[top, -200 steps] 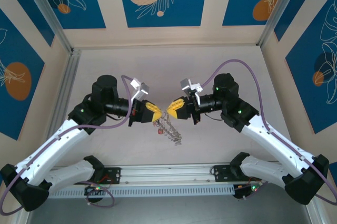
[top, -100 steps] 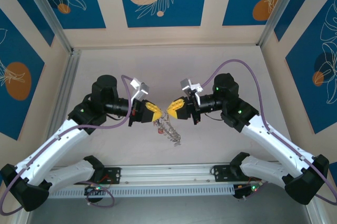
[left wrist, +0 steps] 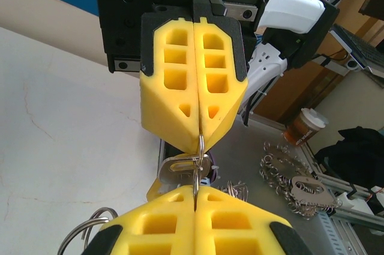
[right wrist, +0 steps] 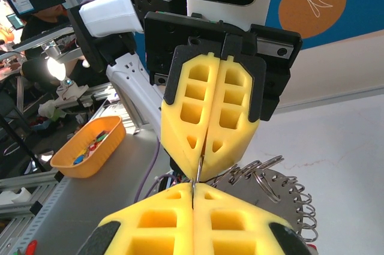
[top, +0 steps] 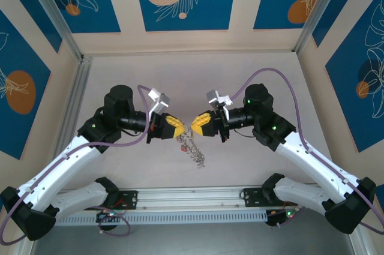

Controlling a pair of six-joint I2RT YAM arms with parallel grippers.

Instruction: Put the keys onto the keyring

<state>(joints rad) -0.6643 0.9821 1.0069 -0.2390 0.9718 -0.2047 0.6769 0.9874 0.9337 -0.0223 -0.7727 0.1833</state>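
Note:
My left gripper (top: 182,132) and right gripper (top: 192,129) meet tip to tip above the table. Both are shut on one small wire loop (left wrist: 200,152). In the left wrist view my left gripper (left wrist: 197,192) pinches the loop from below and the right gripper (left wrist: 200,138) from above. A silver key (left wrist: 177,168) hangs threaded on that loop. The keyring (right wrist: 289,200), a grey disc rimmed with loops, hangs behind the left gripper (right wrist: 198,171). From above, the keyring (top: 194,149) dangles below the tips, with a red key (top: 182,150) beside it.
An orange tray (right wrist: 67,160) of coloured keys sits on a grey bench outside the workspace. A paper cup (left wrist: 302,126) lies beyond the table edge. Aluminium rails frame the pale table (top: 258,69).

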